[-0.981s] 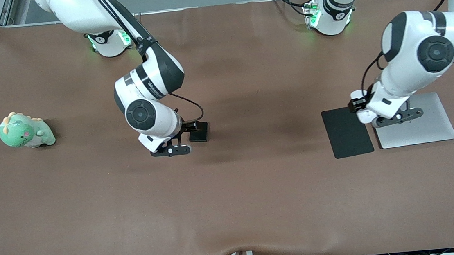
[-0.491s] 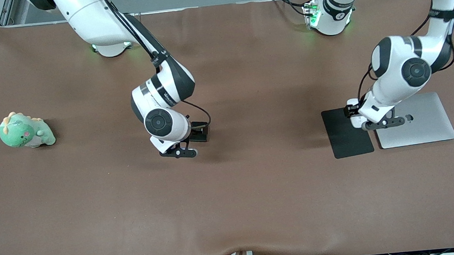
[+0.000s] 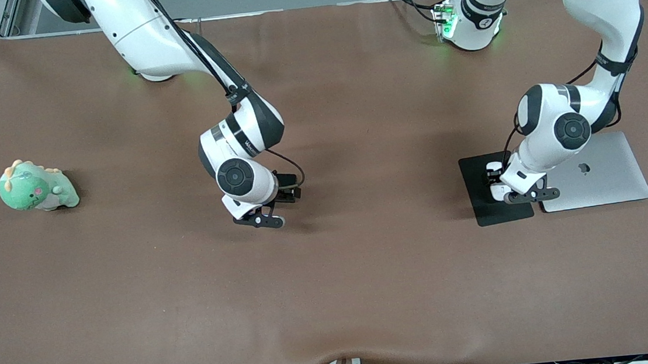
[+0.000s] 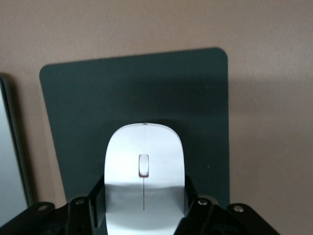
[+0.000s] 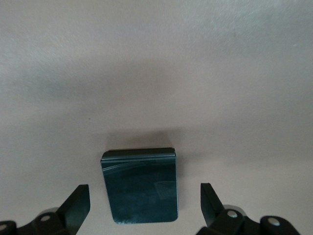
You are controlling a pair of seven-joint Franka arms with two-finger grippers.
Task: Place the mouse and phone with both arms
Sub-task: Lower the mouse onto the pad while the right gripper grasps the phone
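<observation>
The left gripper (image 4: 144, 208) pinches the mouse (image 4: 144, 176) by its long sides over the black mouse pad (image 3: 480, 189), the mouse's long axis along the pad's, with a closed silver laptop (image 3: 599, 172) just beside the pad. The right gripper (image 5: 145, 208) hangs spread wide over the phone (image 5: 141, 185), which seems to lie flat on the brown table (image 3: 367, 272) near its middle. A green dinosaur toy (image 3: 34, 187) sits well apart.

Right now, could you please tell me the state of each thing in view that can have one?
Mouse: gripped at its sides by the left pincer, over the mouse pad.
Phone: lying flat on the table, untouched, between the open fingers of the right pincer.
Laptop: closed, flat beside the mouse pad.
Dinosaur toy: lying on its side near the right arm's end of the table.
</observation>
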